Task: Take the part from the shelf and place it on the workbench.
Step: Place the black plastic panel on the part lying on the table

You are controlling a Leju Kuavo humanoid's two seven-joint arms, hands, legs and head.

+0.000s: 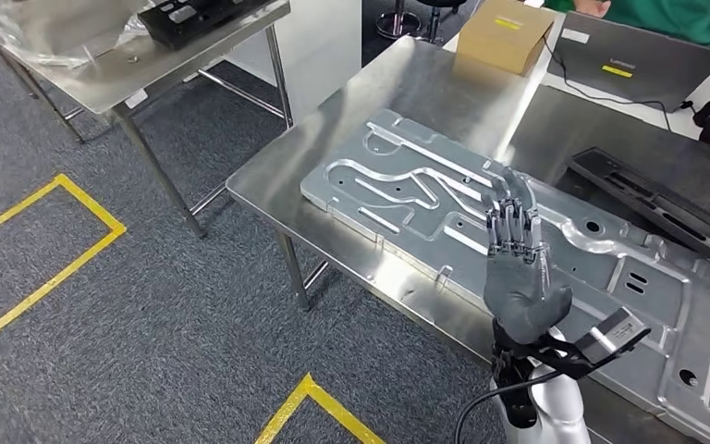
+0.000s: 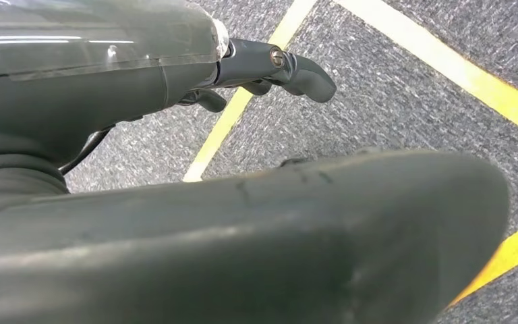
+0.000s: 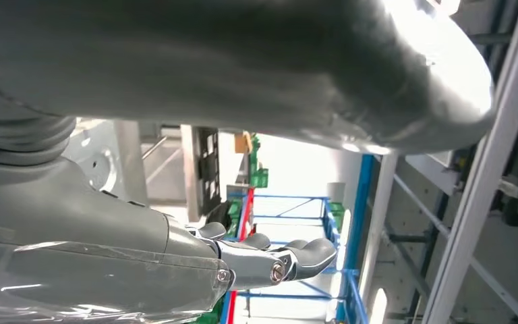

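Silver and shiny, the big metal part (image 1: 518,250) lies flat on the steel surface (image 1: 425,92). The right hand (image 1: 518,268) is raised above the part, fingers (image 1: 510,217) straight and spread, holding nothing. At 1 o'clock from the hand lies a black tray (image 1: 656,208). At 12 o'clock sits a cardboard box (image 1: 504,35). The left hand (image 2: 270,67) hangs over grey carpet (image 2: 391,101) with yellow lines; I cannot tell if its fingers are open.

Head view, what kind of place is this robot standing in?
Probably a factory floor or industrial test workshop: a large stamped metal panel lies on a stainless steel workbench, yellow tape lines mark the grey carpet, and a laptop sits nearby. The right robot hand is raised, empty.
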